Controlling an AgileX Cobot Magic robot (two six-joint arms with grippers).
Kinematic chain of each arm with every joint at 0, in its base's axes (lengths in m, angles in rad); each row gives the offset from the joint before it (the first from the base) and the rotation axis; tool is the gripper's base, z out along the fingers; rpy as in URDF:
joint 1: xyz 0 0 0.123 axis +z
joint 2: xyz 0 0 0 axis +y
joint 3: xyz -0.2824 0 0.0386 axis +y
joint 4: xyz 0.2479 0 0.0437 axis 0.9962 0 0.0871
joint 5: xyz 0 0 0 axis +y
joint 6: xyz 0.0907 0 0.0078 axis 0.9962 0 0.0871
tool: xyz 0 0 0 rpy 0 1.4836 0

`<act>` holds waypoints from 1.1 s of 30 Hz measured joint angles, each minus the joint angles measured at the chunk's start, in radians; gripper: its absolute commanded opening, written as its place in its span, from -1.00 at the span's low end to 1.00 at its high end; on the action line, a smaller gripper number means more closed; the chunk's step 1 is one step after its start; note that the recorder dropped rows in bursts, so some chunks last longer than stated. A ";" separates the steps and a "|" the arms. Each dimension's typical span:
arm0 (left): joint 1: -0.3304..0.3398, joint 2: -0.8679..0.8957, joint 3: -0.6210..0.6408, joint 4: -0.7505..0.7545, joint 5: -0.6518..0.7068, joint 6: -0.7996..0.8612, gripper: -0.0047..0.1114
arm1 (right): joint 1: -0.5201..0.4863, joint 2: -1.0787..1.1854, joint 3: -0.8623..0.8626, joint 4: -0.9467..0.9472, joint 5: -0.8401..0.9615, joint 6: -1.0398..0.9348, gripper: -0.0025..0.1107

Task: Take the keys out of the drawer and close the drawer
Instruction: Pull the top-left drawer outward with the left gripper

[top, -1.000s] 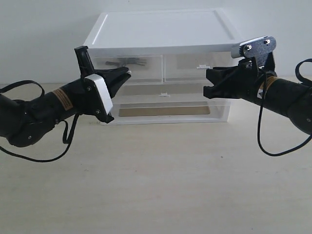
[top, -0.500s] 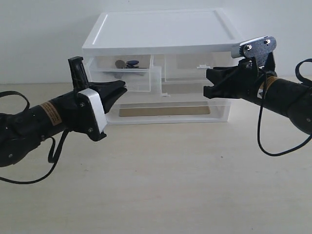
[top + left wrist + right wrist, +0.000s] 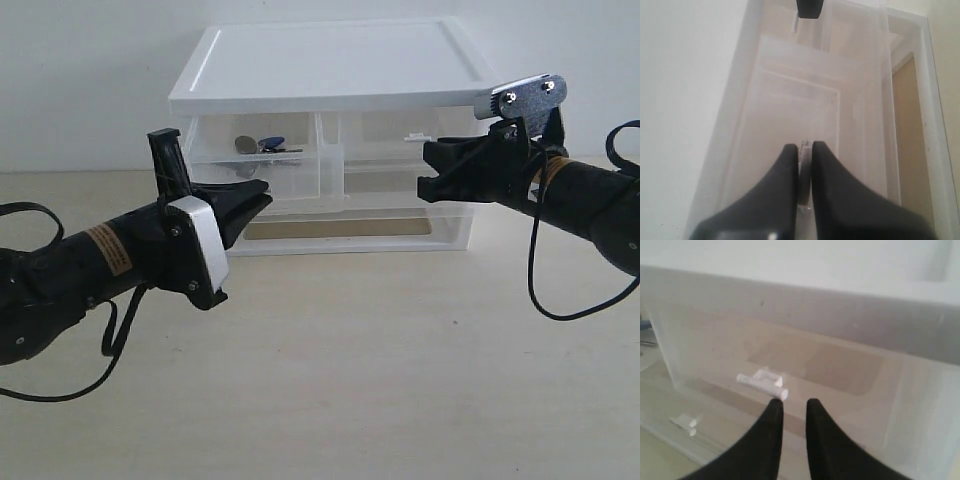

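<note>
The small clear left drawer (image 3: pixel 292 176) of the white-topped organizer (image 3: pixel 330 60) stands pulled out. Inside it lie the grey keys (image 3: pixel 250 145) with their blue fob (image 3: pixel 271 142). My left gripper (image 3: pixel 262 190) is at the drawer's front, shut on its white tab handle (image 3: pixel 804 167), which shows as a thin strip between the black fingers (image 3: pixel 790 165). In the left wrist view the drawer (image 3: pixel 805 100) stretches away from my left gripper (image 3: pixel 804 146); the keys are hidden there. My right gripper (image 3: pixel 424 170) hovers in front of the twin right drawer, slightly open with nothing between its fingers (image 3: pixel 793 402).
The right half-width drawer is shut, its white tab handle (image 3: pixel 762 381) just beyond my right fingertips. The full-width drawer (image 3: pixel 350 228) below is also shut. The organizer stands at the back of a pale wooden table (image 3: pixel 350 380), against a white wall.
The left drawer has gone from shut to pulled out, drawn by my left gripper, and the keys have come into sight. The right arm has stayed still.
</note>
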 measured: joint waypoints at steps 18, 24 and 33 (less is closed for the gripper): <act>-0.003 -0.007 0.071 -0.044 -0.076 -0.007 -0.70 | 0.000 0.000 0.000 0.004 0.002 -0.003 -0.65; -0.005 -0.007 0.082 0.000 -0.105 -0.118 0.53 | 0.000 0.000 0.000 0.004 0.004 -0.003 -0.65; -0.007 -0.007 0.091 0.000 -0.105 -0.199 0.47 | 0.000 0.000 0.000 0.005 0.004 -0.003 -0.65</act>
